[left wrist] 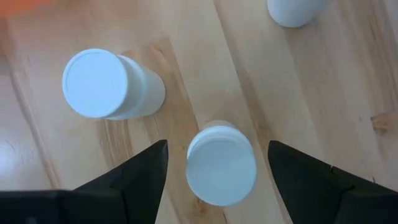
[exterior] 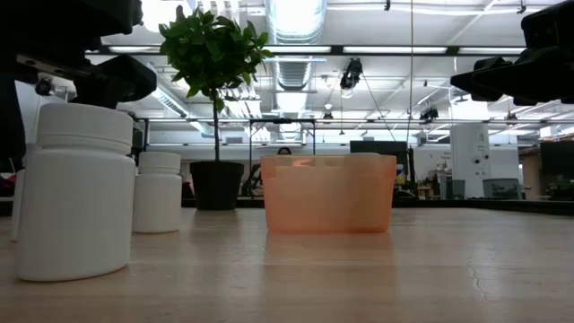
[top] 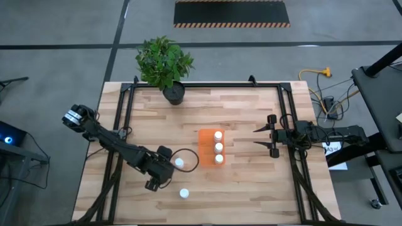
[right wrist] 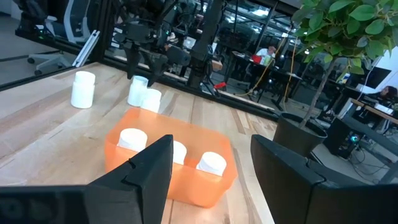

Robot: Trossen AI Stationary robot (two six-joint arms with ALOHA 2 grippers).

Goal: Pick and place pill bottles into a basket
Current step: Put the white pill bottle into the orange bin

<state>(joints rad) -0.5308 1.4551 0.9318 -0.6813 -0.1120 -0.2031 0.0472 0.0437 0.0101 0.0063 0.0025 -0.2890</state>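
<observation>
Pill bottles, small white plastic cylinders (left wrist: 221,165): one stands between the left gripper's (left wrist: 216,171) wide-open fingers, lower centre in its wrist view. A neighbouring bottle (left wrist: 111,85) close by risks being toppled by the closing jaws.

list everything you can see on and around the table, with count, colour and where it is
pill bottles in the basket: three, white, in one row along the basket's right side
pill bottles on the table: three, white, left of the basket; one by the front edge, two under the left gripper
basket: one, orange, near the table's middle
plant pot: one, black, holding a green plant, at the table's far edge
table: one, light wood with a black frame
left gripper: open, above a standing bottle left of the basket
right gripper: open, empty, waiting right of the basket
</observation>
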